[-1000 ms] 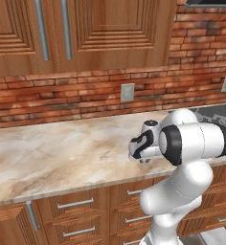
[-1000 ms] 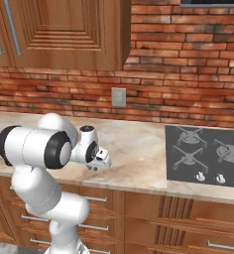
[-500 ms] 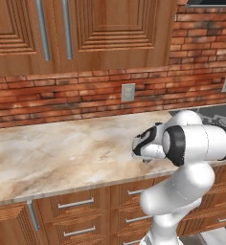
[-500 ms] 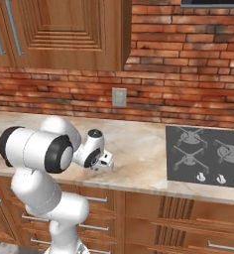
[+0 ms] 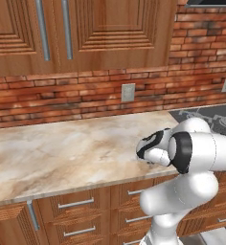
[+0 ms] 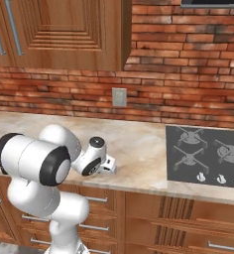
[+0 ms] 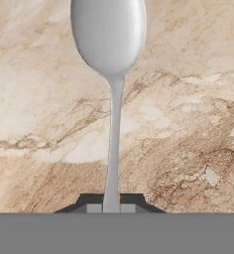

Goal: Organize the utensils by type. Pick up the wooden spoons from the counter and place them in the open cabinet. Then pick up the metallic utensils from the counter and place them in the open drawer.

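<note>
Gripper (image 7: 111,208) is pinching the slim handle of a white spoon (image 7: 110,59), its dark fingertips (image 7: 131,201) pressing in from both sides at the handle's lower end. The spoon is smooth and matte white, with a rounded oval bowl tapering into a thin, slightly flaring stem. It is pointing straight away from the hand, bowl at the far end, over the counter (image 7: 188,124); whether it is touching the slab or hanging just above it, cannot tell. The counter is showing as a beige marble-look surface with cloudy cream patches and tan-brown veins. In the base views the white arm with its dark joint is bending low, the wrist sitting near the counter's (image 5: 62,153) front edge. Brown panelled wood cabinets (image 5: 86,33) with steel bar handles are hanging above a rough red brick wall (image 6: 188,59). A dark grey stovetop (image 6: 208,156) is lying to the right.
</note>
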### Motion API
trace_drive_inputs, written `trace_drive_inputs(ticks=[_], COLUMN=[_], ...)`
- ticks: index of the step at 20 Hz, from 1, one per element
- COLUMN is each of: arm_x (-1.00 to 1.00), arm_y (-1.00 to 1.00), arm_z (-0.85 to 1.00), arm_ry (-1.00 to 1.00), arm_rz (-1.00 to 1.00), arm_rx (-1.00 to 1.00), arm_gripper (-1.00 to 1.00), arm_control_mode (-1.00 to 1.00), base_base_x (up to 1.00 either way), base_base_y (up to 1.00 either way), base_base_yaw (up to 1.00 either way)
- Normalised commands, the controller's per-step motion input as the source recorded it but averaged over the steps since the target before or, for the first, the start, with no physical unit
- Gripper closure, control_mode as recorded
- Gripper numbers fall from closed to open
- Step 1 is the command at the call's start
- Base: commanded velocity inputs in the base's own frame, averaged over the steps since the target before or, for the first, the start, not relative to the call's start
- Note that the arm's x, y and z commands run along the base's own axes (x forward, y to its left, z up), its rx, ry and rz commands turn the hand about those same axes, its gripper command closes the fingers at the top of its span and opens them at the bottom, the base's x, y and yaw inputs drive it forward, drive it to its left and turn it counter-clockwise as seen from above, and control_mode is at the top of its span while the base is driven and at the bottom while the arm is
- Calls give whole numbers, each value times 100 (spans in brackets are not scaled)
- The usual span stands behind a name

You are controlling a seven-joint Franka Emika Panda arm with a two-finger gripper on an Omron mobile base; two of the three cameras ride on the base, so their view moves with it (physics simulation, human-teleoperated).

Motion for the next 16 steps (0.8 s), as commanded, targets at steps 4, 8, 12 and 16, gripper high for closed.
trace_drive_inputs(ticks=[4, 8, 12, 16], arm_x=[0, 0, 0, 0], arm_y=[-16, -11, -11, -8], arm_z=[8, 25, 12, 14], arm_ry=[7, 0, 0, -1], arm_rz=[2, 0, 0, 0], arm_rx=[0, 0, 0, 0], arm_gripper=[100, 100, 100, 100], arm_control_mode=[-100, -100, -100, -100], base_base_x=[0, 0, 0, 0], base_base_y=[0, 0, 0, 0], base_base_yaw=[0, 0, 0, 0])
